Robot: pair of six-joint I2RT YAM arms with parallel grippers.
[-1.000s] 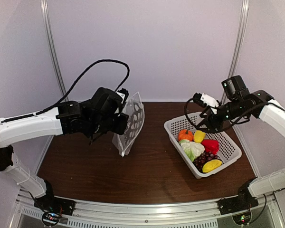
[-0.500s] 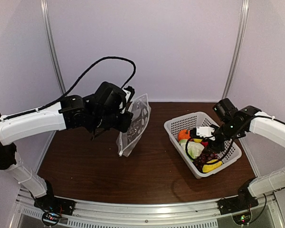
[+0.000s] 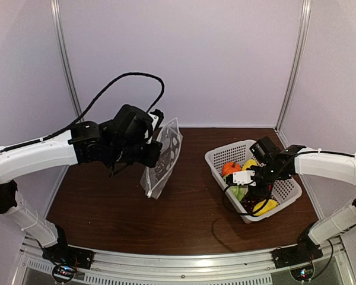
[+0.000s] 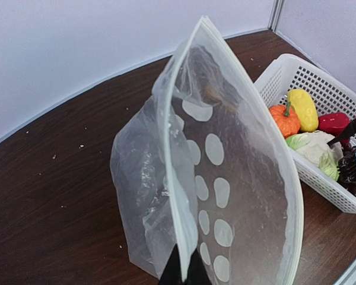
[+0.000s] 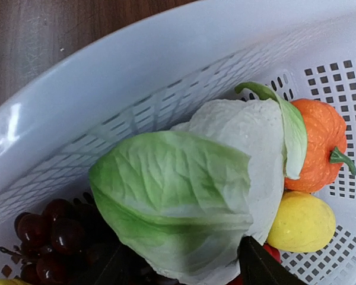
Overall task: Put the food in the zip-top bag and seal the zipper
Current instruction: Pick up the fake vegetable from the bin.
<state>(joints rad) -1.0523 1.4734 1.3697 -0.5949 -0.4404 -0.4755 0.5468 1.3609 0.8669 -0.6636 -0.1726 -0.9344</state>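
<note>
right pincer (image 5: 184, 248): mine, down inside the basket (image 5: 107, 89), jaws spread with one finger on each side of the cauliflower (image 5: 196, 178). can't tell if they're actually squeezing it

left pincer (image 4: 181, 270): also mine, pressed together on the edge of the bag (image 4: 243, 196), holding it up over the table (image 3: 184, 219)

cauliflower: white head with a big green leaf draped over it, lying in the basket right under my right wrist camera

pumpkin (image 5: 317, 148): orange with a green stem, tucked against the cauliflower and touching it

yellow piece (image 5: 299, 222): just beside the pumpkin, also up against the cauliflower

second yellow piece (image 3: 266, 206): at the basket's near corner

grapes (image 5: 53, 228): dark red bunch on the other side of the leaf, by the basket wall

red pepper (image 4: 334, 123): in the basket next to the yellow piece, only a sliver of it shows from my right wrist

bag: clear with white dots, hanging roughly upright, well apart from the basket on its left. whether its bottom corner touches the table, no idea

zipper (image 4: 168, 154): pale strip running up from my left fingertips along the bag's edge. open or shut, honestly can't tell

basket: white mesh, on the right half of the table, all the food sits in it

table: dark brown wood
</note>
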